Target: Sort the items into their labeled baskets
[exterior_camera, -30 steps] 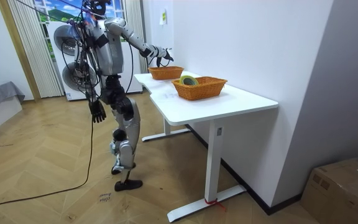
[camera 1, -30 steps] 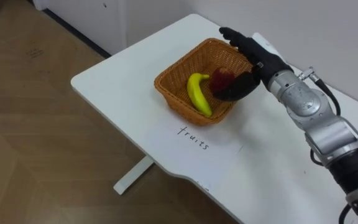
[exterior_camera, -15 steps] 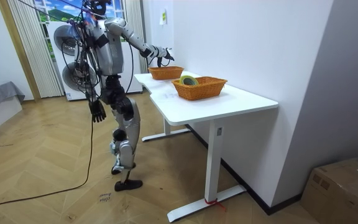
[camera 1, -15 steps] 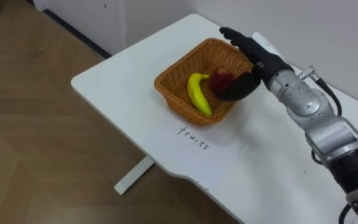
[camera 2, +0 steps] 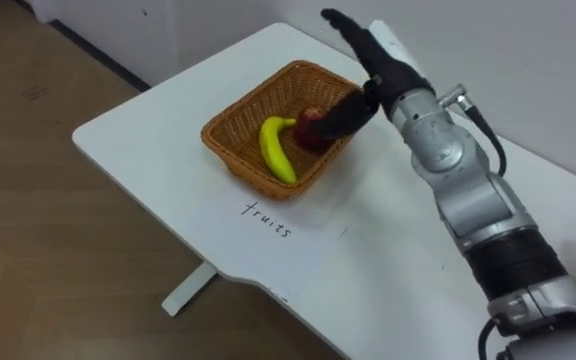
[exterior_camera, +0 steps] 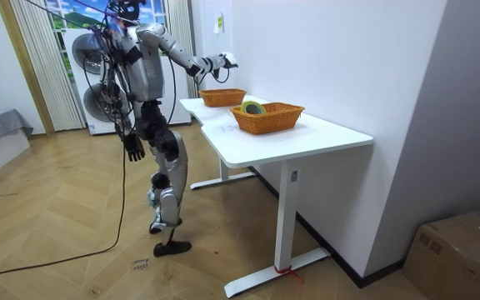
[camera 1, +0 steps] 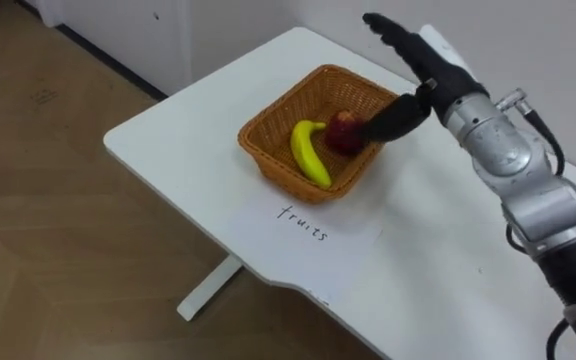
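Observation:
A woven fruit basket stands on the white table near its far left corner. In it lie a yellow banana and a red apple, side by side. My right hand hovers open above the basket's far right rim, fingers straight and pointing away, thumb reaching down toward the apple. In the room view I stand at the table's end with the right arm stretched over that basket. My left hand hangs open at my side.
A handwritten label lies on the table in front of the basket. A second woven basket with a roll of tape stands further along the table. A wall runs close behind the table; wooden floor lies beyond its left edge.
My right hand has risen from the basket. The apple now lies free beside the banana.

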Motion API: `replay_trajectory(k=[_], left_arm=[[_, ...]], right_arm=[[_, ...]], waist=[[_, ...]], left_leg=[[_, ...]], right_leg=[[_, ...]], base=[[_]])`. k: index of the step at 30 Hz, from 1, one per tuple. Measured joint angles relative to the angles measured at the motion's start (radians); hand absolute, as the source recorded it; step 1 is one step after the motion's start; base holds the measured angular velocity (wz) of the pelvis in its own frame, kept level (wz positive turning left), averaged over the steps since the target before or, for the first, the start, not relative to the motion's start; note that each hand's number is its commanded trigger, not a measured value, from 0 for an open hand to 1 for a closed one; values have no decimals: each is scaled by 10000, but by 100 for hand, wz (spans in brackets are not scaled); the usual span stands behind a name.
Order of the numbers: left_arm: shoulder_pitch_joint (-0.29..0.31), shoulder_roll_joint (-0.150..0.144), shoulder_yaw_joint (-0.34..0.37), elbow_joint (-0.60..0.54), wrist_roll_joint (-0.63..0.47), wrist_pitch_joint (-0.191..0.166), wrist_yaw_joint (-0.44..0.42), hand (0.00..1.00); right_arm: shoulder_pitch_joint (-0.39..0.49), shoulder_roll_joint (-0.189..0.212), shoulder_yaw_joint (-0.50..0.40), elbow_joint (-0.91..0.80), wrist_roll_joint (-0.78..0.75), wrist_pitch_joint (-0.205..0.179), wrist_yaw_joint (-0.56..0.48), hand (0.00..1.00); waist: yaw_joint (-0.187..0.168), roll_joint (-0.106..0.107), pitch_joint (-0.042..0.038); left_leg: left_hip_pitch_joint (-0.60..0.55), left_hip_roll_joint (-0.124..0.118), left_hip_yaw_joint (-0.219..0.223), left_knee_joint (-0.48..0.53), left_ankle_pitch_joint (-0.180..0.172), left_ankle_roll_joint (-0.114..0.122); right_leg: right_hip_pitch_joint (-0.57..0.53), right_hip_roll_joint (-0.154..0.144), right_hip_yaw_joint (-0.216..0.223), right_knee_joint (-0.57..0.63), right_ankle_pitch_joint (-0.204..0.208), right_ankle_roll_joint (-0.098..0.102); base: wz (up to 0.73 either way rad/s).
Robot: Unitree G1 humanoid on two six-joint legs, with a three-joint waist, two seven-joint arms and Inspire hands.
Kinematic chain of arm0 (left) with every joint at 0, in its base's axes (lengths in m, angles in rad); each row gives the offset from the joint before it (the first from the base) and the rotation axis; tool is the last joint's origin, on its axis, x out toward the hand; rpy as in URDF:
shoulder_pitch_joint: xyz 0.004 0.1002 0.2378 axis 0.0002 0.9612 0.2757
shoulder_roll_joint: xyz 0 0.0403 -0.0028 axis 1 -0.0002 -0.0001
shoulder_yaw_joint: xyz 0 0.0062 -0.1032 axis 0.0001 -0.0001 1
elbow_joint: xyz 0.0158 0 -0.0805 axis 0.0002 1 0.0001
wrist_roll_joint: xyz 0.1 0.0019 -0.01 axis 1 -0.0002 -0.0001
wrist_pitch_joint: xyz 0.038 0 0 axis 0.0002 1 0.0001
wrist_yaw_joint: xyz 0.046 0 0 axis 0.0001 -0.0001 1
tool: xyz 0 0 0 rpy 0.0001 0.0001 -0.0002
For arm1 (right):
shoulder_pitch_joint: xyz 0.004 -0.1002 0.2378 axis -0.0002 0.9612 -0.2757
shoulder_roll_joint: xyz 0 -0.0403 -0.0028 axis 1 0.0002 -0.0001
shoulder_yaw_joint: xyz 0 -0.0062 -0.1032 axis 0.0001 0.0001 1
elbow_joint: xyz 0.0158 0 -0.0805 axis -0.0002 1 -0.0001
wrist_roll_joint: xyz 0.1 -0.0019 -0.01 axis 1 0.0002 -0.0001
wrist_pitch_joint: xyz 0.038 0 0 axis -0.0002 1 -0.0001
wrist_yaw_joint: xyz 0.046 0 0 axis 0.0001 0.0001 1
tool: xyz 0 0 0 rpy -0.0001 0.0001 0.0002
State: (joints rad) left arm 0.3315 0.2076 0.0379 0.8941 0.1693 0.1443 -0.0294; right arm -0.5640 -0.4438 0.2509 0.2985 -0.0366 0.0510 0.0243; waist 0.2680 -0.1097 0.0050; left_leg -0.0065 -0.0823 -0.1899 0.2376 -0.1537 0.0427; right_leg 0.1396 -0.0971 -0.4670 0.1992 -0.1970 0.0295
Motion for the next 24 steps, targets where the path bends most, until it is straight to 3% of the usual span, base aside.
replay_trajectory(k=[2,5,9,19,24], left_arm=[[47,-2,-1,0,6,-2,6,0],[-33,-6,2,104,6,-32,48,0],[-95,-1,33,93,-1,-28,103,0],[-528,17,425,102,-17,-423,317,0],[-538,11,426,111,-15,-515,656,0]], right_arm=[[0,-44,-129,-74,83,-129,-108,0],[24,-267,-433,-99,571,-300,-187,0],[39,-437,-911,-543,1281,-296,-219,0],[809,-643,-2646,-1606,1568,-376,-549,0],[839,-839,-3410,-1656,2523,-375,-755,0]], waist=[[-255,61,-70],[-484,77,-72],[-1104,63,-77],[-1876,-87,-97],[-2335,-116,-103]], left_leg=[[42,7,38,-12,-1,1],[139,58,220,-60,-2,2],[194,113,489,-94,-2,4],[612,353,1372,-415,-59,16],[709,465,1666,-413,-155,-1]], right_leg=[[17,-7,21,6,0,0],[50,18,309,27,1,-2],[16,58,669,27,12,-20],[-126,191,1496,38,71,-97],[-186,283,1753,28,122,-137]], base=[[-5],[-19],[-17],[-25],[-22]])
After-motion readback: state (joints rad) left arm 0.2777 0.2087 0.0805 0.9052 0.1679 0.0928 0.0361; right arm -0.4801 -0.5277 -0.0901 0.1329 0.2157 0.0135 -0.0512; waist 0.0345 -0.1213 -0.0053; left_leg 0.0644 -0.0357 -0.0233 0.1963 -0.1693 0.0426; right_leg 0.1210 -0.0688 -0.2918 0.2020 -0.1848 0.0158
